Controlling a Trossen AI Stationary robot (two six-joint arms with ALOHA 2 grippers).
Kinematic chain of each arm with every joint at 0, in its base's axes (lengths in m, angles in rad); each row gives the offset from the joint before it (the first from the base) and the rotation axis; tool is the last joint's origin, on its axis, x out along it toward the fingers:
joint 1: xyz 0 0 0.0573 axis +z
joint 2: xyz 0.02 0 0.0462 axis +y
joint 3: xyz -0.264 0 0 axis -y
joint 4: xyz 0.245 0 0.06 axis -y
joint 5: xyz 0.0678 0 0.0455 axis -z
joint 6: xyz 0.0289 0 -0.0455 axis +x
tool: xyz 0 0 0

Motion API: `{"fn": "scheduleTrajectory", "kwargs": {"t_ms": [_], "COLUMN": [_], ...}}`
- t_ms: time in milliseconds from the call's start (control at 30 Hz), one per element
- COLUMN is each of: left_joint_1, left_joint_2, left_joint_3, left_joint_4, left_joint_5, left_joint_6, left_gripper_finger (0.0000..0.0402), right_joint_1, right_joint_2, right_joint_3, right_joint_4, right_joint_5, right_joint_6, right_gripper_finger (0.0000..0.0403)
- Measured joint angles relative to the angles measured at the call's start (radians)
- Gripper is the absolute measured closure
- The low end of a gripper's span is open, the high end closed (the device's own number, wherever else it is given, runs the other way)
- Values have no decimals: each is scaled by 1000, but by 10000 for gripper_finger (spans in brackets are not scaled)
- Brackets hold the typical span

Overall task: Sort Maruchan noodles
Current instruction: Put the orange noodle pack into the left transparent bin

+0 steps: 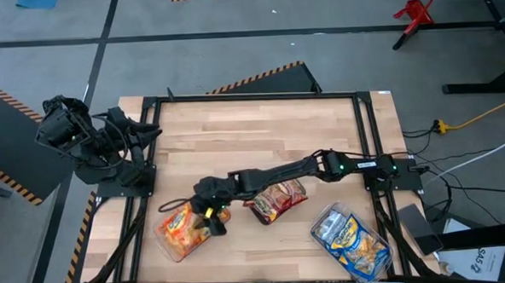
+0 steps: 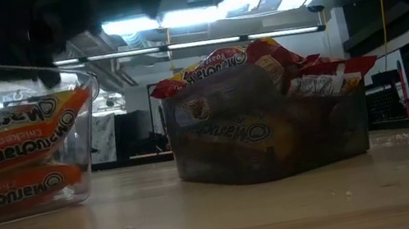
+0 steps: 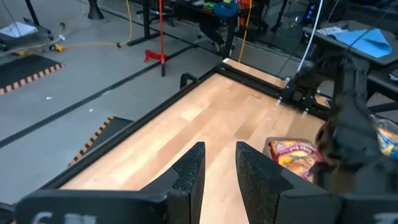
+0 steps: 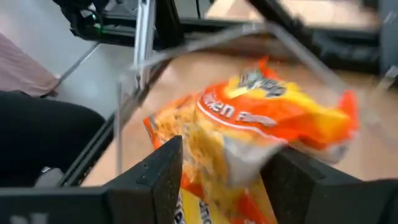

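My right gripper (image 1: 211, 215) reaches across the table and hangs over the right rim of the clear tray of orange Maruchan packets (image 1: 182, 232). An orange-and-yellow packet (image 4: 261, 118) shows between its fingers, above the orange packets stacked in that tray (image 2: 7, 156). A second clear tray holds dark red packets (image 1: 276, 200), piled above its rim (image 2: 254, 60). A third holds blue-and-white packets (image 1: 351, 240). My left gripper (image 3: 221, 149) waits at the table's left edge, away from all trays, its fingers a narrow gap apart. My right gripper holds the orange packet between its two fingers, which come from above, slanting toward the table's left. The packet's crinkled lower part (image 4: 217, 174) is bunched in the gap. The rest of the packet (image 4: 292, 112) sticks out beyond the fingertips, over the tray.
A black metal frame (image 1: 251, 97) borders the wooden table top (image 1: 261, 141). The three trays stand along the near edge. The far half of the table is bare wood. Cables and stands lie on the floor beyond the table's right side.
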Motion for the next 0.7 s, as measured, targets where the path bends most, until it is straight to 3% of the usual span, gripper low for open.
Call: {"fn": "scheduleTrajectory", "kwargs": {"t_ms": [333,533,700], "left_joint_1": [0,0,0], "left_joint_2": [27,58,87], "left_joint_3": [0,0,0], "left_joint_4": [0,0,0], "left_joint_5": [40,39,39], "left_joint_6": [-26,-20,-19], "left_gripper_finger": [318,318,318], "right_joint_1": [23,51,73], "right_joint_2": [-108,-90,1], "right_joint_3": [0,3,0], "right_joint_4": [-219,-1,105], "right_joint_5": [330,226,230], "right_joint_6": [-236,-221,-211], "right_gripper_finger": [216,217,217]}}
